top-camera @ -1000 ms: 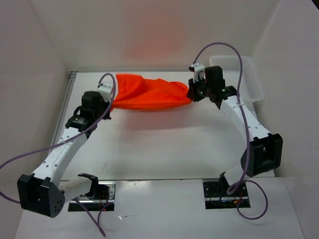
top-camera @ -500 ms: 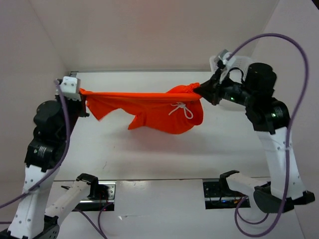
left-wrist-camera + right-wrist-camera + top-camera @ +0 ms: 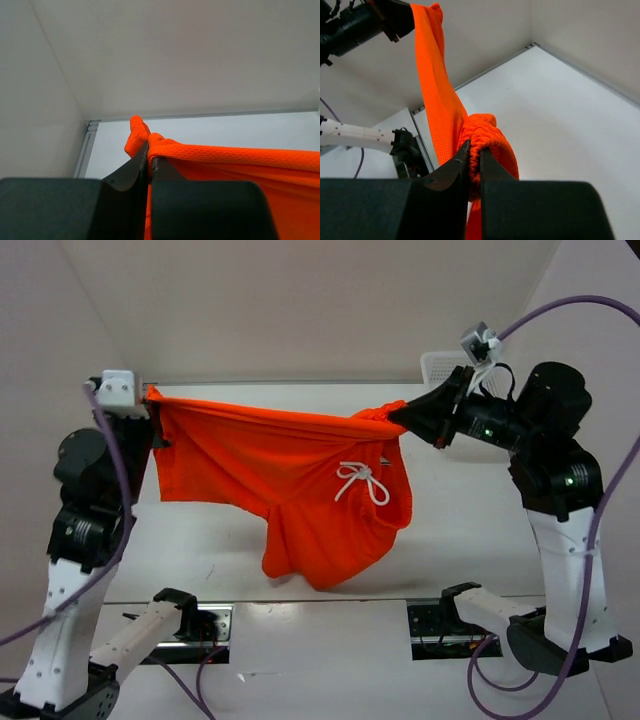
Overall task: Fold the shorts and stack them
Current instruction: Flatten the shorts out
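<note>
From above, the shorts (image 3: 300, 480) hung spread over the desk (image 3: 450, 540) between its left and right edges, the left hand (image 3: 152, 410) pinching a leg hem's corner and the right hand (image 3: 400, 418) the waistband, and both wrist views showed those grips pressed tight on orange mesh.

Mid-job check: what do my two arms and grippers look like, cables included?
Left arm and right arm: white links, black joint housings. Left gripper and right gripper: black tapering fingers. A purple cable trails from each arm.
</note>
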{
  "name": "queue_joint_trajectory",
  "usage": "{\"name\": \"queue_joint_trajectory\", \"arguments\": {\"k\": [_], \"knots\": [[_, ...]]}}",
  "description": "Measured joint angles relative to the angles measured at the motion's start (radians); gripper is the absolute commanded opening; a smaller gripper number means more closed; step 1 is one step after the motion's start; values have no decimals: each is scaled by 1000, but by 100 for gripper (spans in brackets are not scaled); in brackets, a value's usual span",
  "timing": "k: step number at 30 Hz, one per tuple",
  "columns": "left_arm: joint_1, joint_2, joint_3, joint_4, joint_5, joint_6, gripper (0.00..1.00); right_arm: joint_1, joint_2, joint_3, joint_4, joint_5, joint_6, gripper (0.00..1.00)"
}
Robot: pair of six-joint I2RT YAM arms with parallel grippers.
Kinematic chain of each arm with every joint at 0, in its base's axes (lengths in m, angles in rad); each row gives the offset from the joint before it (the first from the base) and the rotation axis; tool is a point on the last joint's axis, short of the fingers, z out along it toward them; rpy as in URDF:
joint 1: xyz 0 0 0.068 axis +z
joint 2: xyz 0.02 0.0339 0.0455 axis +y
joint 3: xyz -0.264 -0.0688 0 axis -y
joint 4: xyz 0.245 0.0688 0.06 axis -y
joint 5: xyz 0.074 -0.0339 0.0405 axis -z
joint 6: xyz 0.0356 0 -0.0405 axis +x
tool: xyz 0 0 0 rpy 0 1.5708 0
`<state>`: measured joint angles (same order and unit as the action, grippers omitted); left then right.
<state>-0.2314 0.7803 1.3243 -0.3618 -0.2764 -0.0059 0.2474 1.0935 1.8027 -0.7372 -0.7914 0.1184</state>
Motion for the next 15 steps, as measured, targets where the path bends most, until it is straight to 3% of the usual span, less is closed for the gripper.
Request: {"name": "queue_joint_trajectory", "arguments": {"k": [8,15], "knots": [[4,409,13,98,-52,2,0,-132,151,-246,226,71,240,0],[28,784,14,121,-42,2,0,-141,380,-451,359,238,288,0]]}}
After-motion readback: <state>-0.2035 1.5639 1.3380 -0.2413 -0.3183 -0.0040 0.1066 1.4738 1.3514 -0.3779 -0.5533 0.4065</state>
